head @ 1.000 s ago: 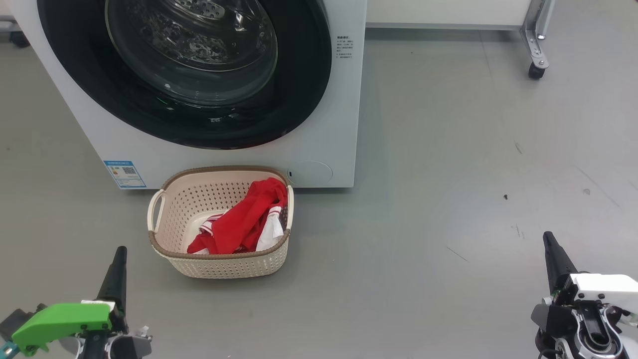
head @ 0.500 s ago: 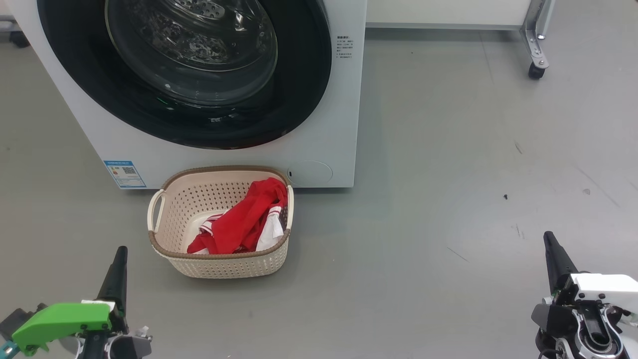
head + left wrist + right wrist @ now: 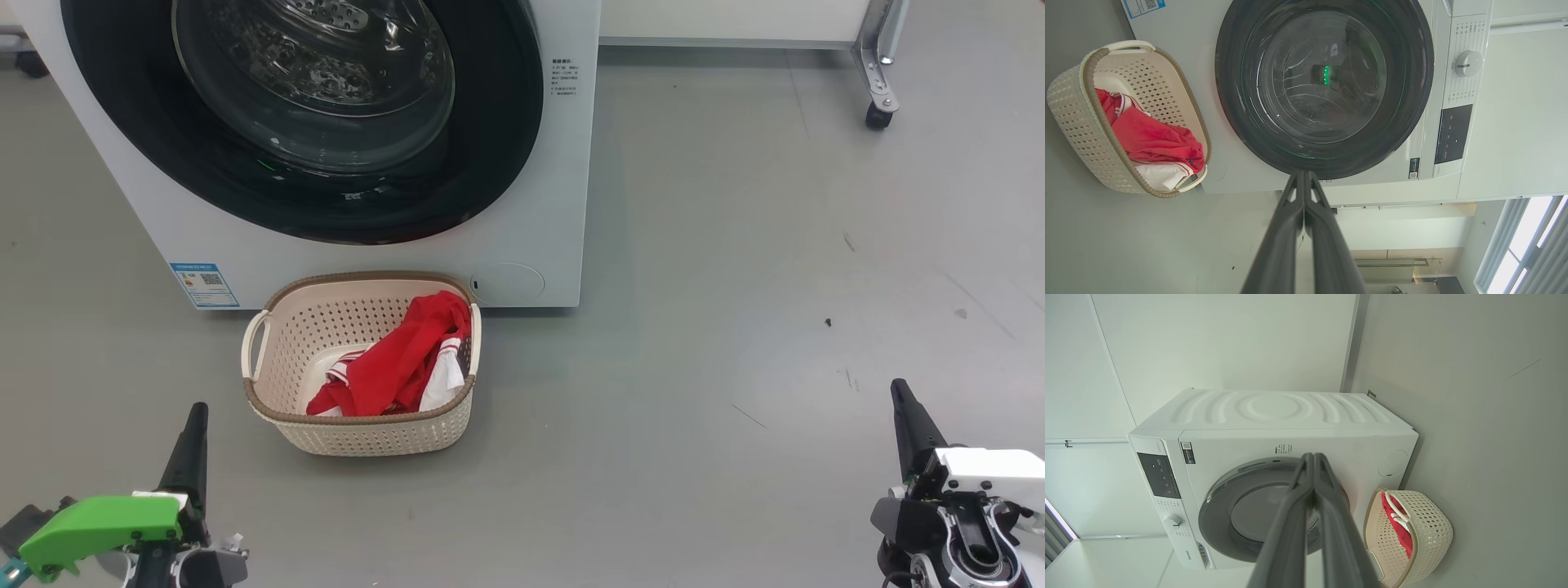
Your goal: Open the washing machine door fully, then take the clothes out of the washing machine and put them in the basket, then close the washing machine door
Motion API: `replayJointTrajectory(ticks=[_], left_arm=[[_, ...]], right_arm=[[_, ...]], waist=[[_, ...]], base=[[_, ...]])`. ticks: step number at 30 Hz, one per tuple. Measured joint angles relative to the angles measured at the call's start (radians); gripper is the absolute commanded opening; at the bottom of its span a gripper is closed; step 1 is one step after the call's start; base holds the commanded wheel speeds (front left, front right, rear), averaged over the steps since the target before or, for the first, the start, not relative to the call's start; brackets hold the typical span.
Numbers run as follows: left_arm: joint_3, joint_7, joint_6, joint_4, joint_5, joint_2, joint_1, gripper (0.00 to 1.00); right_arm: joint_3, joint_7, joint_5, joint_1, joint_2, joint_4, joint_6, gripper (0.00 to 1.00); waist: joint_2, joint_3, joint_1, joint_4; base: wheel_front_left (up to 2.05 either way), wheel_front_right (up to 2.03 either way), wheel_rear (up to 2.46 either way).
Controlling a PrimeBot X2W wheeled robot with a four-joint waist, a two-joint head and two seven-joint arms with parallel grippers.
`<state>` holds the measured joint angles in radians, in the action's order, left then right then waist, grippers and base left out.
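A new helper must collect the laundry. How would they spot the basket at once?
Find the big white washing machine with its round black door. On the grey floor just in front of it stands the basket. It is small, cream, with holed sides, a brown rim and red clothes inside.
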<state>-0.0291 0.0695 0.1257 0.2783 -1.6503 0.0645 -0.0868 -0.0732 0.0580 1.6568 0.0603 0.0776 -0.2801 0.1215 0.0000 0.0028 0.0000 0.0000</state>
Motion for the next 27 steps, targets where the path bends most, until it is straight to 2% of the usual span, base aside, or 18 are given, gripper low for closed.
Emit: replayJointTrajectory(ticks=[27], left_arm=[[-0.002, 0.0, 0.0, -0.002, 0.0, 0.0, 0.0, 0.0]], right_arm=[[-0.003, 0.004, 0.0, 0.0, 0.0, 0.001, 0.0, 0.0]], waist=[[0.0, 0.0, 0.0, 0.0]], base=[[0.0, 0.0, 0.0]])
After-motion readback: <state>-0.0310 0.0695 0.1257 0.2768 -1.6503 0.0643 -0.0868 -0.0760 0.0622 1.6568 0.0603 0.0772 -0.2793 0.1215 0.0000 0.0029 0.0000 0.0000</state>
